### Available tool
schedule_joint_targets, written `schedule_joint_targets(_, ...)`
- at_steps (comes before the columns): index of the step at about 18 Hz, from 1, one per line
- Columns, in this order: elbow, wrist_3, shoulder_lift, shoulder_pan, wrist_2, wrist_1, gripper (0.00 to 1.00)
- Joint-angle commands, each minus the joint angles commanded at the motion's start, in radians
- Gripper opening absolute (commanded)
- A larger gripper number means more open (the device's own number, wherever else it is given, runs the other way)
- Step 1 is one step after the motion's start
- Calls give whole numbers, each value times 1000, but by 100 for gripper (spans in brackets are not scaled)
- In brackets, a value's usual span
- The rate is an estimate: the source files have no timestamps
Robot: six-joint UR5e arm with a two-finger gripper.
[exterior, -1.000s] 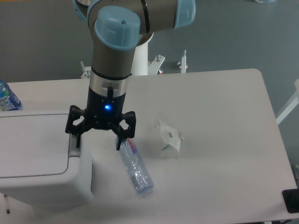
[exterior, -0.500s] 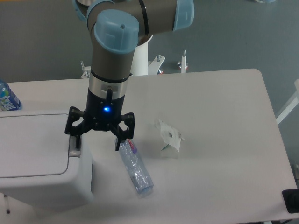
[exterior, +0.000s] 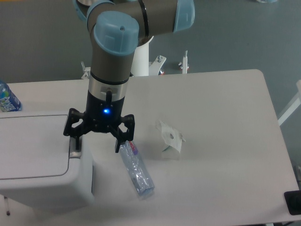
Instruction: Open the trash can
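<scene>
Fingers (exterior: 74,142) spread apart, one over trash can (exterior: 37,162) rim button (exterior: 75,149), other beside bottle (exterior: 137,169), lid shut.

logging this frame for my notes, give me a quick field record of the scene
trash can: white bin at left, lid flat and shut
button: grey push-button on the bin's right rim
pincer: open, one finger over the button, contact unclear
lying bottle: plastic bottle on the table beside the bin, under the other finger
paper: crumpled white piece right of the bottle
far left: a bottle cut off by the edge
</scene>
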Motion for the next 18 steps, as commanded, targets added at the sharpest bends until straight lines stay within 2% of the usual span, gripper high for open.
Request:
schedule_joint_targets(15,14,-2,-2,-2,0,9,100)
schedule_joint_targets(18,29,-2,6,2,0,44,100)
